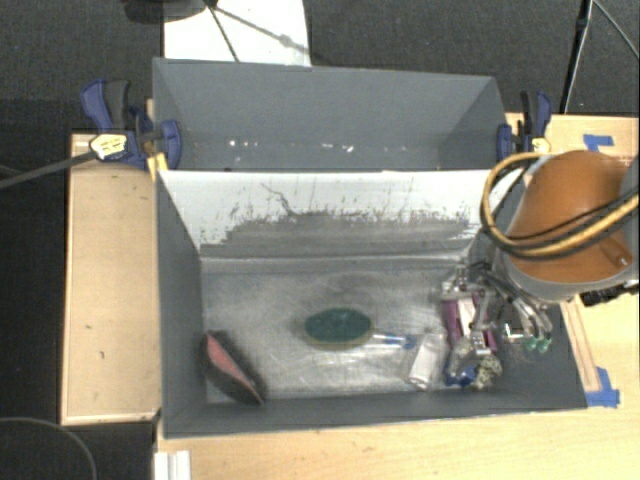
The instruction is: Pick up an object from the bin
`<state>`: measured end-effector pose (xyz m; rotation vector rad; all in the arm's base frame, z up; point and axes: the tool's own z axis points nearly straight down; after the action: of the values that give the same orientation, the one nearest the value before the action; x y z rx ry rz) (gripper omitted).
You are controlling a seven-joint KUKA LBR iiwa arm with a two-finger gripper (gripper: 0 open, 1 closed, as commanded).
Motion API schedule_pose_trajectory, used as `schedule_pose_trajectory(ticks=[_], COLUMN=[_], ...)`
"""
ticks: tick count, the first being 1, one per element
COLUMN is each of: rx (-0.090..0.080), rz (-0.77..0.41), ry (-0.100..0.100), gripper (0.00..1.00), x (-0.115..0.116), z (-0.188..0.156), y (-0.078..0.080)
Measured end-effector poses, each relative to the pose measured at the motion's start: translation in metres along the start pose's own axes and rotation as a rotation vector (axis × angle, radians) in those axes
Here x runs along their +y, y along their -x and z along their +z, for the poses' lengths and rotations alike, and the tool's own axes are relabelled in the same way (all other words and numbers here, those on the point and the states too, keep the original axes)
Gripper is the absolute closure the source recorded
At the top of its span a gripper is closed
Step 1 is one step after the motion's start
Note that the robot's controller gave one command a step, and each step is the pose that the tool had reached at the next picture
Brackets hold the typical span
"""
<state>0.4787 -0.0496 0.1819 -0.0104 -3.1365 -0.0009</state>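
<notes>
A: Camera view. Entry 1, the tool?

B: Gripper, low in the bin, at its right front corner. Orange cover and looped cables sit above it on the wrist. Apart or together: cannot tell, as the wrist hardware hides the tips.

A: Entry 2, what lies beneath it?

B: A heap of 3. Magenta piece is just left of the gripper and touching its frame. White tube lies tilted, just beside it to the left. Blue piece is at the front, under the gripper's lower end. Whether any of them is clamped cannot be told.

A: Entry 3, the surroundings?

B: Clear stick with a blue tip lies flat between the white tube and the green disc. The green disc is an oval, mid-floor. Pink pad, dark-edged, leans in the left front corner, well apart from the rest.

A: Obstructions?

B: The bin's right wall stands close behind the gripper, and the heap crowds its left side.

A: Writing?

B: Too small to tell.
</notes>
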Motion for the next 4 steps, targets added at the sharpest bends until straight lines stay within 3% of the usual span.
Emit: schedule_pose_trajectory(ticks=[1, 2, 3, 4], rx=[-0.008, -0.01, -0.006, -0.011], rz=[-0.277, -0.274, -0.278, -0.272], ry=[0.0, -0.001, -0.001, 0.0], gripper=[0.0, 0.0, 1.0, 1.0], x=[0.075, 0.076, 0.076, 0.092], z=[0.097, 0.1, 0.101, 0.054], y=[0.018, 0.013, 0.011, 0.011])
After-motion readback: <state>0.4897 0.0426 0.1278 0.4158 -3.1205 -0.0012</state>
